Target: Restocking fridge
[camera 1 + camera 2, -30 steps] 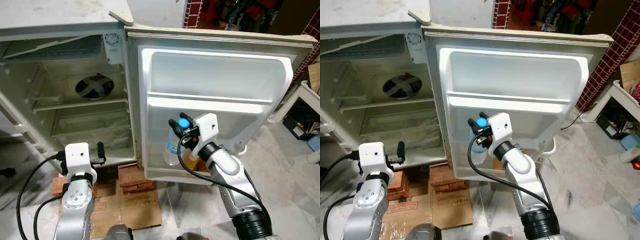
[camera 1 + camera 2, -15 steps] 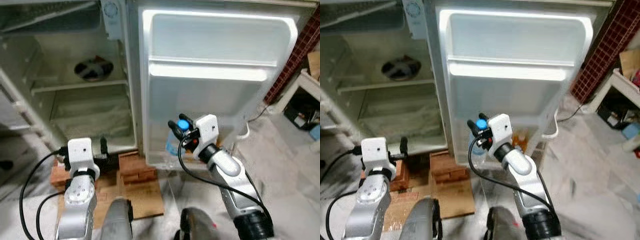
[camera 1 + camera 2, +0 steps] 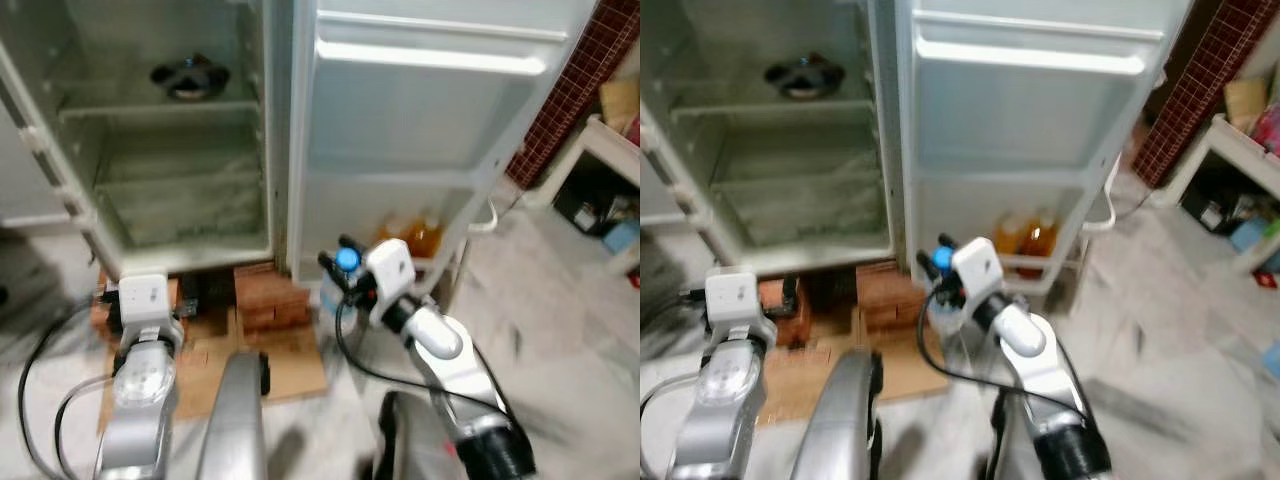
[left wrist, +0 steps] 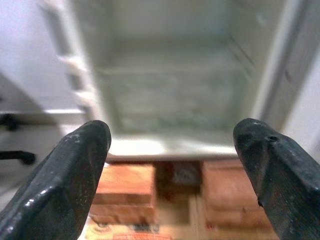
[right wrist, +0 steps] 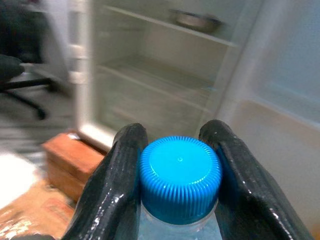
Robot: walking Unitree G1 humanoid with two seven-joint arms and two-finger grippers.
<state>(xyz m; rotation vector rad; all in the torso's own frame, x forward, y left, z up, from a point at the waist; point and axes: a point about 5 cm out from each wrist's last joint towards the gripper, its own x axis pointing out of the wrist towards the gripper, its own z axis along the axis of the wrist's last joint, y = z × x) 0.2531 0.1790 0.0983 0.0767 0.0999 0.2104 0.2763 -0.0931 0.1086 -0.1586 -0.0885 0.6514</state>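
A clear water bottle with a blue cap [image 3: 347,260] is held by the cap in my right gripper [image 3: 341,263], which is shut on it. Both black fingers [image 5: 116,190] press against the cap's sides. The bottle hangs low, in front of the bottom left corner of the open fridge door [image 3: 420,150]. The fridge [image 3: 170,190] stands open with nearly bare shelves. My left gripper [image 4: 170,170] is open and holds nothing, low before the fridge's bottom edge.
Two amber bottles [image 3: 411,238] stand in the door's bottom shelf. A dark bowl [image 3: 189,75] sits on an upper fridge shelf. Bricks [image 3: 268,300] prop the fridge above cardboard [image 3: 295,365] on the floor. A white stand [image 3: 612,145] is at the right.
The whole view has tilted down and blurred, so the camera moved. Relative to the door, my right gripper with the bottle has dropped from the lower shelf to the bottom corner.
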